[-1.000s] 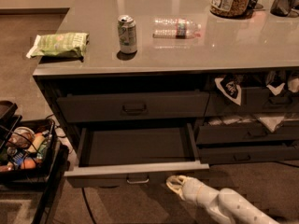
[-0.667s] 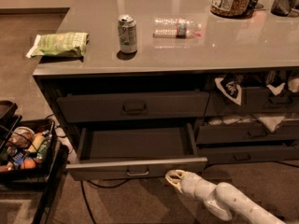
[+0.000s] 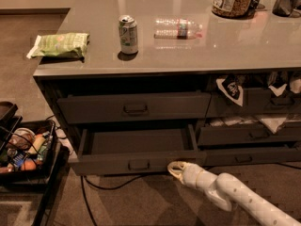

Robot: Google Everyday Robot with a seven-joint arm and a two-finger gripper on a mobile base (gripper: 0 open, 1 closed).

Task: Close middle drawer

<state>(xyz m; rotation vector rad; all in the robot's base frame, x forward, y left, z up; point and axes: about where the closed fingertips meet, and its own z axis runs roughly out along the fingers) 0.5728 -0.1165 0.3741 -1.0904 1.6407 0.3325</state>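
Low, pale tool (image 3: 175,168) — beside flat grey middle drawer (image 3: 103,165)

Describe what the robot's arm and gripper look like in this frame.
The gripper, low in the view against the right part of the middle drawer's front, is a small rounded cream-yellow tip. The arm behind it is white, built of smooth tubular segments with a bulbous joint, and its shell looks faintly textured. No cables, labels or markings show on it.
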